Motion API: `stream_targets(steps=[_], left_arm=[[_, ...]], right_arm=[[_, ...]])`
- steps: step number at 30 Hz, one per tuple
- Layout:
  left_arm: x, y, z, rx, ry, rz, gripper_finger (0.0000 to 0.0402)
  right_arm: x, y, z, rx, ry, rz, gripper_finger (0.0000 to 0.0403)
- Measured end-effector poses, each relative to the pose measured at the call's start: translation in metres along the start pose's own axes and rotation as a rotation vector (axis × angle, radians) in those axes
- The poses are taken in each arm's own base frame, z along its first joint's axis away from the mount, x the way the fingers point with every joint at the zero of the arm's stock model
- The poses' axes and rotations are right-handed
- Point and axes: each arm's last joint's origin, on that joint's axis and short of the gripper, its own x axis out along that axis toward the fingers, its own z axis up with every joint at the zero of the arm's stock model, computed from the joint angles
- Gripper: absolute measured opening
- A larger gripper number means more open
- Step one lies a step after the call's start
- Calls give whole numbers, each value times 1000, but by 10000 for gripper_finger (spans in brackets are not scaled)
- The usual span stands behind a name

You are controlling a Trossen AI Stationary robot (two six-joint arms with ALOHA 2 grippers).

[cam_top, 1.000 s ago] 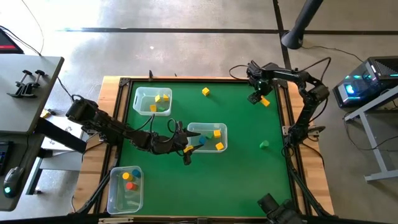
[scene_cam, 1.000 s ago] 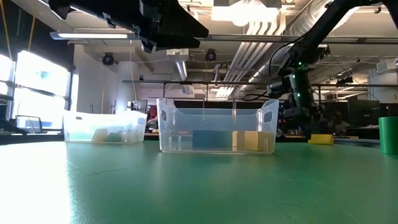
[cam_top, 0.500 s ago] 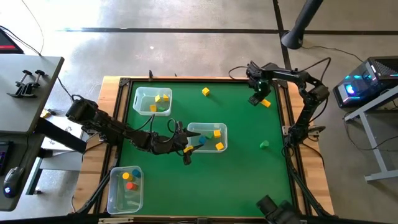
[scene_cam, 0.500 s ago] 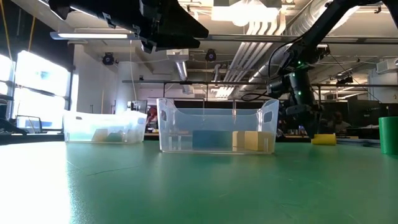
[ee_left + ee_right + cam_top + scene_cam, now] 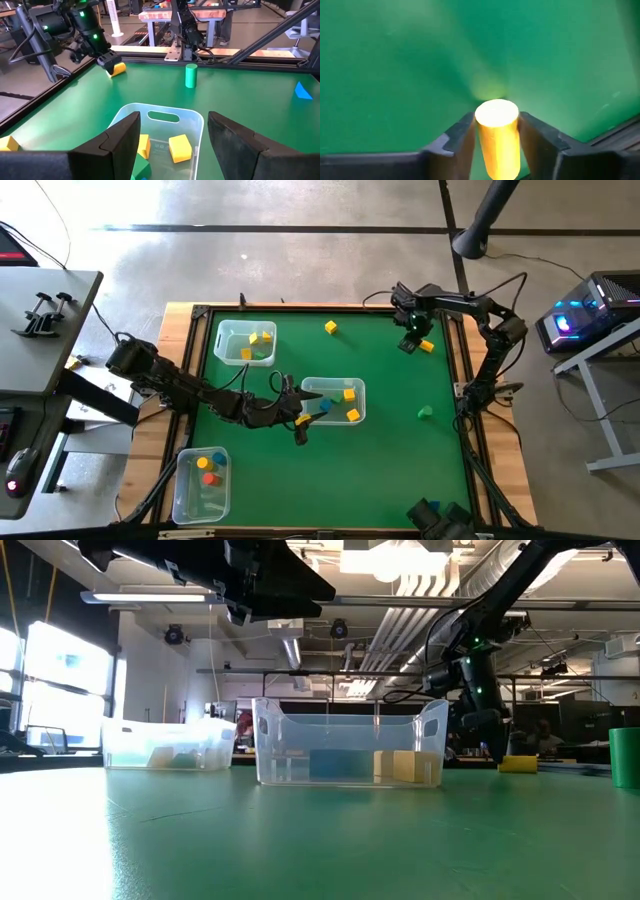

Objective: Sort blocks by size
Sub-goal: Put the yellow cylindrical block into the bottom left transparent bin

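My right gripper point(image 5: 413, 342) is at the far right of the green table, shut on a yellow cylinder block point(image 5: 497, 135). The cylinder also shows in the high view point(image 5: 428, 345), the low view point(image 5: 518, 764) and the left wrist view point(image 5: 117, 69). My left gripper point(image 5: 300, 423) hangs open and empty over the near left end of the middle clear bin point(image 5: 358, 385). That bin holds yellow blocks point(image 5: 180, 148), a green one and a blue one. A green cylinder point(image 5: 424, 412) stands on its end on the table at the right. A yellow block point(image 5: 330, 327) lies on the table at the far side. My right gripper pinches the yellow cylinder's two long sides point(image 5: 485, 145) between its two fingers. The fingers stand across the cylinder, and its round end point(image 5: 496, 112) is level with their tips. They point almost straight down. The cylinder is at table height; whether it is lifted clear, I cannot tell.
A clear bin point(image 5: 222, 330) with yellow blocks stands at the far left. Another clear bin point(image 5: 182, 500) at the near left holds red, orange and blue blocks. A blue block point(image 5: 301, 90) lies on the table. A wooden rim point(image 5: 462, 380) frames the table.
My right arm has swung a little toward the table's left edge while its fingers stay at the yellow cylinder, which keeps about the same place.
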Motion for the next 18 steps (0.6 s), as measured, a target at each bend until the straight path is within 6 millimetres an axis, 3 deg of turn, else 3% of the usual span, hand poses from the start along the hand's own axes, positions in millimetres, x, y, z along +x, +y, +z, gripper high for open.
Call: stream_targets(steps=[4, 8, 12, 18], left_arm=[[0, 0, 0, -2, 0, 0, 216], [0, 0, 0, -7, 1, 0, 216], [0, 0, 0, -8, 1, 0, 216], [0, 0, 0, -7, 1, -1, 216]], right_arm=[[0, 0, -1, -17, 9, -18, 185], [3, 0, -2, -24, 20, -20, 199], [16, 4, -8, -78, 27, -24, 184], [20, 14, -5, -151, -16, -26, 128]])
